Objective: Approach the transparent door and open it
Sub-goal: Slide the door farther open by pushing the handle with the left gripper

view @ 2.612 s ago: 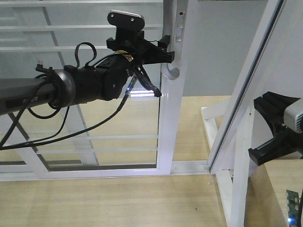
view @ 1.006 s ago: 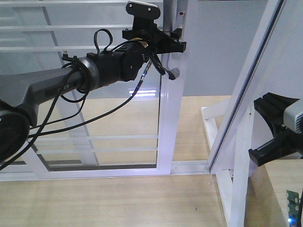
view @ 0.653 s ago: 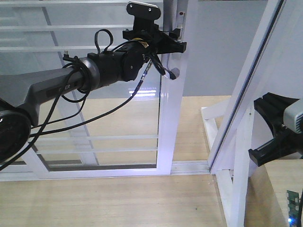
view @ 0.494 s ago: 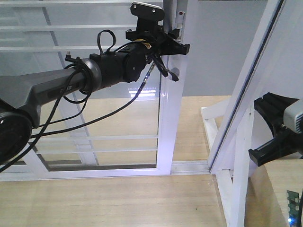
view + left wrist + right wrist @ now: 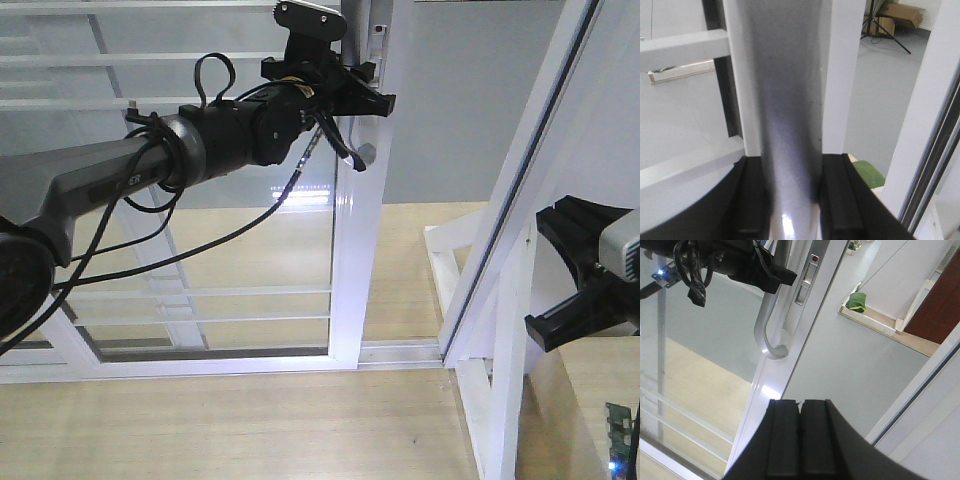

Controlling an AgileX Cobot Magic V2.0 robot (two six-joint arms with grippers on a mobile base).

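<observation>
The left tool [image 5: 372, 86] pinches the curved silver-grey pull handle [image 5: 790, 125] of the tall clear-glass, white-framed sliding door [image 5: 352, 260] straight ahead. The grasp seems made; next calls for a sideways pull. The right tool [image 5: 800, 440] is pressed together, empty.

1. An open gap lies between the handle stile of the transparent door [image 5: 355, 250] and the slanting white frame [image 5: 520, 175] on its right.
2. Left of the stile, glass and horizontal bars [image 5: 250, 292] block passage.
3. The left end effector [image 5: 362, 88] clamps the handle [image 5: 762, 322], filling that spot.
</observation>
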